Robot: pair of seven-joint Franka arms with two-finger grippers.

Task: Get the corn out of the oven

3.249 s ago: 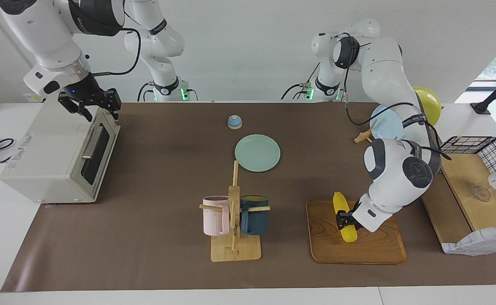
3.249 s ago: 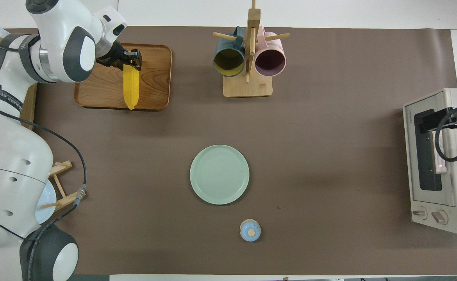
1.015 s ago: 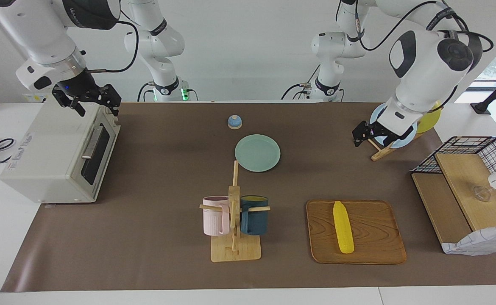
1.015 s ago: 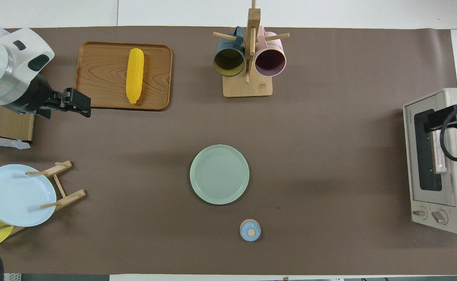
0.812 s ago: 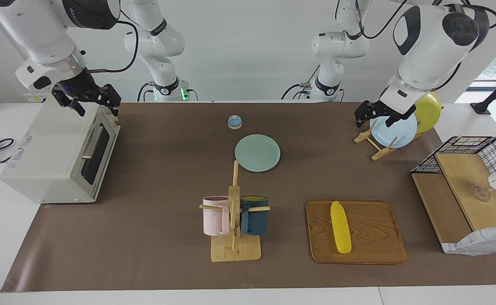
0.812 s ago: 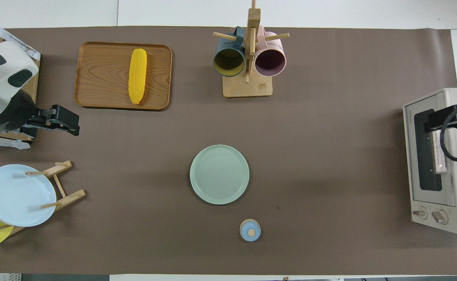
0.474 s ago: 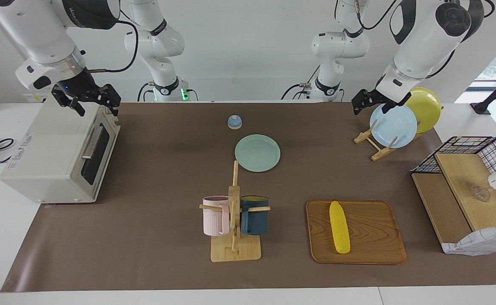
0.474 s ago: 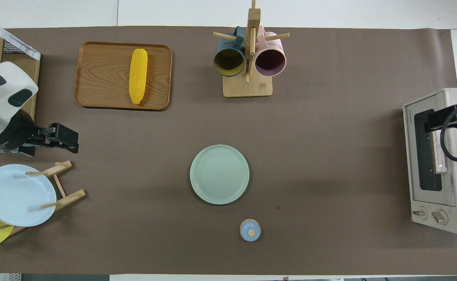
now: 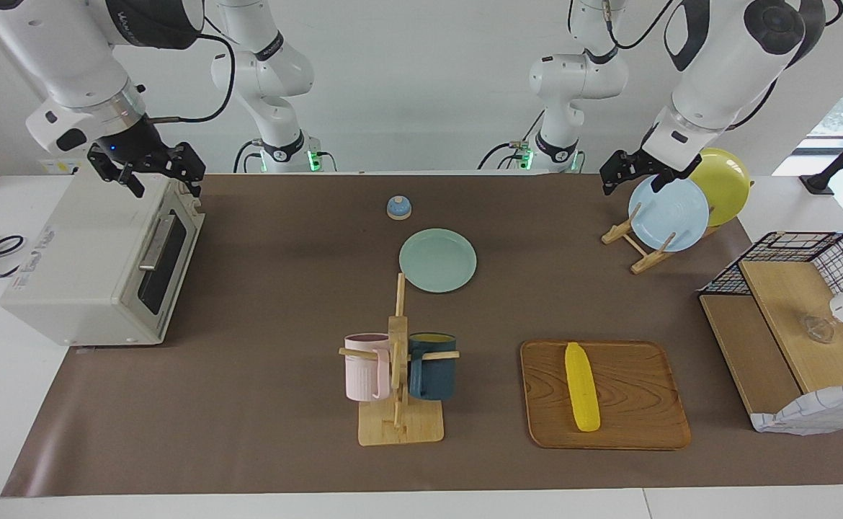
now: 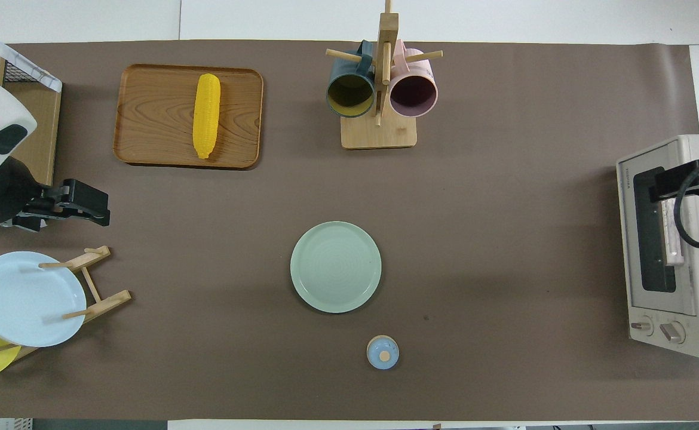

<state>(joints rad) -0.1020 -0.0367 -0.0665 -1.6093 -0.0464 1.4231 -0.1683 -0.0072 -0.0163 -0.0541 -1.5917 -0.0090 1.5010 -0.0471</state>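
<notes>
bright yellow corn cob [image 9: 581, 387] lies on the brown wooden tray [image 9: 645, 425] — out of the boxy off-white toaster oven [image 9: 83, 267], job looks done. left gripper [image 9: 635, 171] over the plate rack, right gripper [image 9: 153, 171] above the oven — both spread, empty.

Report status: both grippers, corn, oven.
Left gripper empty, up over the plate rack. Right gripper empty, over the oven. Corn out, lying on the wooden tray. Oven door shut.

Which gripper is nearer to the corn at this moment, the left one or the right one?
The left. The left gripper hangs above the plate rack, at the same end of the table as the corn on the wooden tray. The right gripper is over the oven.
</notes>
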